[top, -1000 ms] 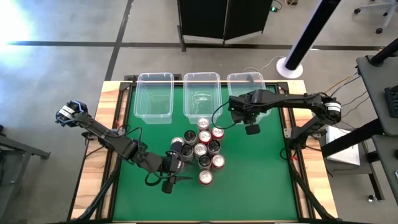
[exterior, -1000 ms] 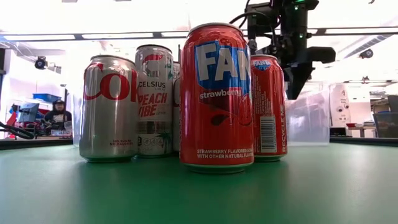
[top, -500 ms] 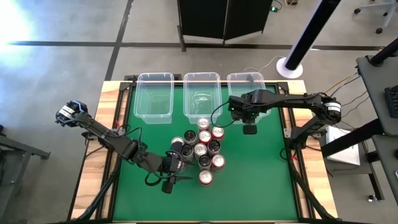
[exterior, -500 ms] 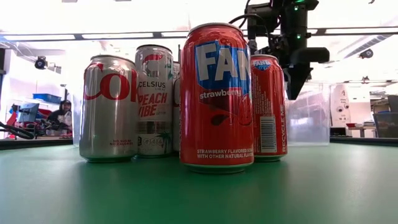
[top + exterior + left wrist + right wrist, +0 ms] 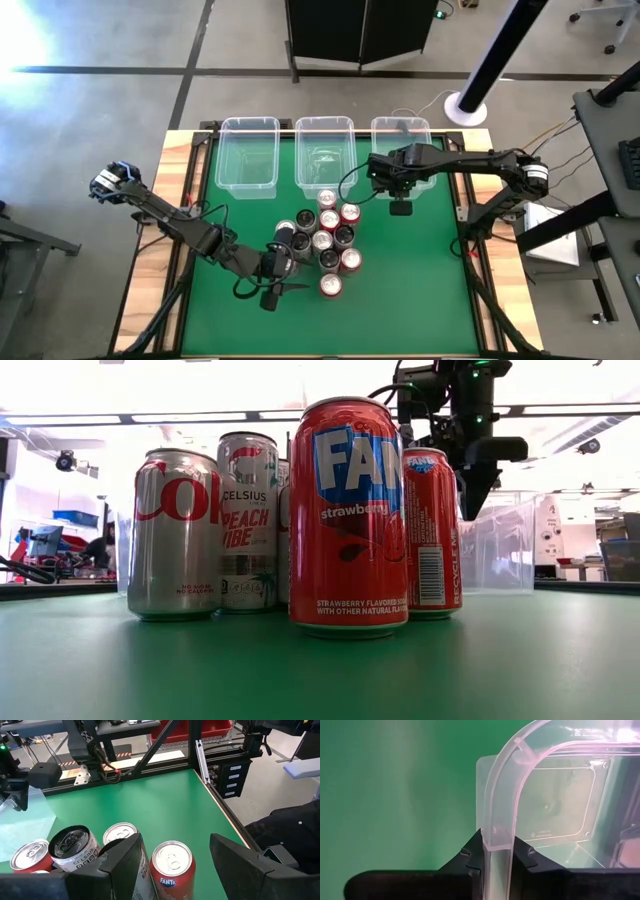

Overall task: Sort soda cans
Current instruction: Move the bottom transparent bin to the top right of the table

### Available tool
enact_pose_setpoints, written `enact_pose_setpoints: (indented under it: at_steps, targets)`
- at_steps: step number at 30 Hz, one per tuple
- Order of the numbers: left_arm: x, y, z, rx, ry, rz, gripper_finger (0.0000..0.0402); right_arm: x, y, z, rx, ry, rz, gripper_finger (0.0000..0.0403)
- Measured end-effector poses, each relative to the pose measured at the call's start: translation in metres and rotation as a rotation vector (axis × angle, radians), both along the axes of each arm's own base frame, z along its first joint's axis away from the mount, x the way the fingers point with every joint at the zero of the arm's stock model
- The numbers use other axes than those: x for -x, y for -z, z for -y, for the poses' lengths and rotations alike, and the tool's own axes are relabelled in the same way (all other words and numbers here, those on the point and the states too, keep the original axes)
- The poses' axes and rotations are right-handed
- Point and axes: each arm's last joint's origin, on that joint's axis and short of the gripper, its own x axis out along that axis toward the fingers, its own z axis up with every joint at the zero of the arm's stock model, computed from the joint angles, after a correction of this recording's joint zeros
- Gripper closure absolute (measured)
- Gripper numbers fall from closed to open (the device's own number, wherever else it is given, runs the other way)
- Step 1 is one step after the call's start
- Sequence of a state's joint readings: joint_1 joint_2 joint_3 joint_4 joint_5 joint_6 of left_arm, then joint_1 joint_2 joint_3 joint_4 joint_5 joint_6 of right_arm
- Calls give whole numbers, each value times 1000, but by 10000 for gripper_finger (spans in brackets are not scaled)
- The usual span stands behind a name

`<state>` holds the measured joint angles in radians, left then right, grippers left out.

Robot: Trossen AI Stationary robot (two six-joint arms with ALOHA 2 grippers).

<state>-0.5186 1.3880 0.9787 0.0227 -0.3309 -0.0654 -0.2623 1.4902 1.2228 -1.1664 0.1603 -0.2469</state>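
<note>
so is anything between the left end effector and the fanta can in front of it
Nothing visible. In the left wrist view the Fanta can stands upright ahead of the open fingers of the left end effector, with bare green mat beyond it. A Celsius can stands beside it.

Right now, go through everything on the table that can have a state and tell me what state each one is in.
Right gripper: shut on the wall of the right bin.
Right bin: empty, upright, held by its rim.
Middle bin: upright, no cans inside.
Left bin: upright, empty.
Soda cans: all standing upright, clustered together on the green mat, none in a bin.
Left gripper: open, a red Fanta can ahead of its fingertips.
</note>
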Motion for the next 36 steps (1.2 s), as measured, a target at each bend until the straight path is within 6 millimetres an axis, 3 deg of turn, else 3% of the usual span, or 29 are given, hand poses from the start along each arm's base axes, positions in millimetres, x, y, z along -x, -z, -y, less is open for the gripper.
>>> enact_pose_setpoints:
  at_steps: [31,36]
  targets:
    - [0,0,0,-2,0,-2,180,0,0,0,-1,4,1,369]
    - [0,0,0,-2,0,-2,180,0,0,0,-4,10,-1,351]
